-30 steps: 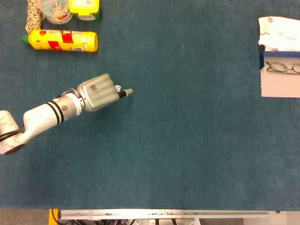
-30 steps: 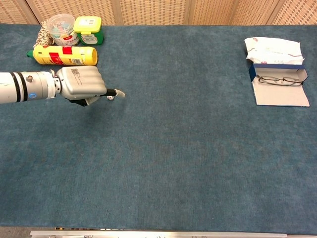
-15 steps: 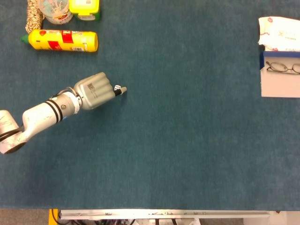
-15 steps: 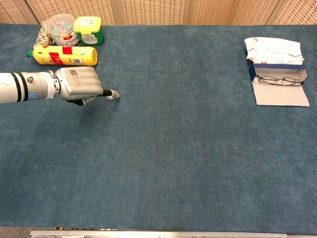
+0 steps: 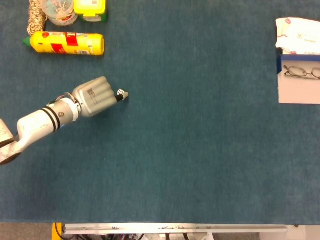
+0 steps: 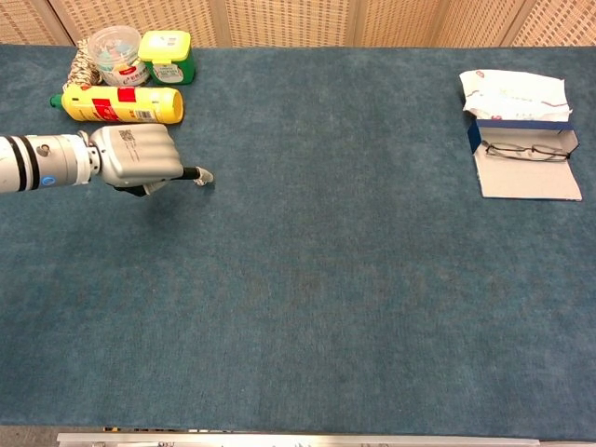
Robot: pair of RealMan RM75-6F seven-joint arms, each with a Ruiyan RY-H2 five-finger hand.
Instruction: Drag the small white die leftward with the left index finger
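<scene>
Blue table (image 5: 200, 150), left hand (image 5: 92, 96) fingers curled, index fingertip touching small white die (image 5: 120, 92).

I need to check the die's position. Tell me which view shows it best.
The head view: the white die lies clear beside the left hand, pips visible. The chest view shows only a pale speck at the fingertip.

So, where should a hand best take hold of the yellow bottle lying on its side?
Grip the yellow bottle around its middle, coming from above. It lies flat with its long sides exposed, while the containers behind it crowd the far side.
</scene>
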